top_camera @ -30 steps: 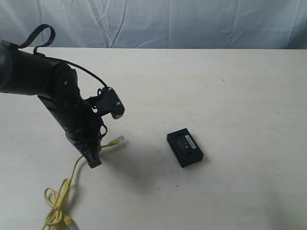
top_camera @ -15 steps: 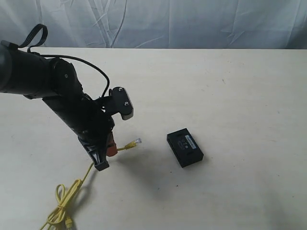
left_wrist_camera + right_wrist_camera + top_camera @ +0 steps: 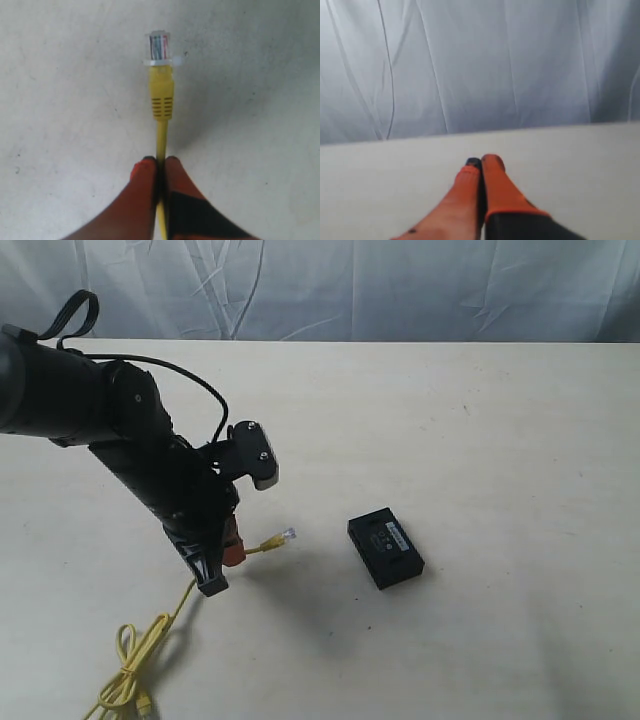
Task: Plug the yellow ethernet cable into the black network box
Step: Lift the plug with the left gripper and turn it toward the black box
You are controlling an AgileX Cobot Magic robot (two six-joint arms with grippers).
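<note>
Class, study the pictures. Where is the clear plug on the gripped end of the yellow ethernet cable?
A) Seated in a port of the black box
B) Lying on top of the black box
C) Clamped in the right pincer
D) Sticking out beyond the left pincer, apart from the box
D: the left pincer is shut on the yellow ethernet cable behind its clear plug, and a gap separates the plug from the black network box.

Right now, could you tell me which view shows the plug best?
The left wrist view: the plug is large and sharp, ahead of the left pincer clamping the cable. The exterior view shows a tiny speck; the right wrist view misses it.
</note>
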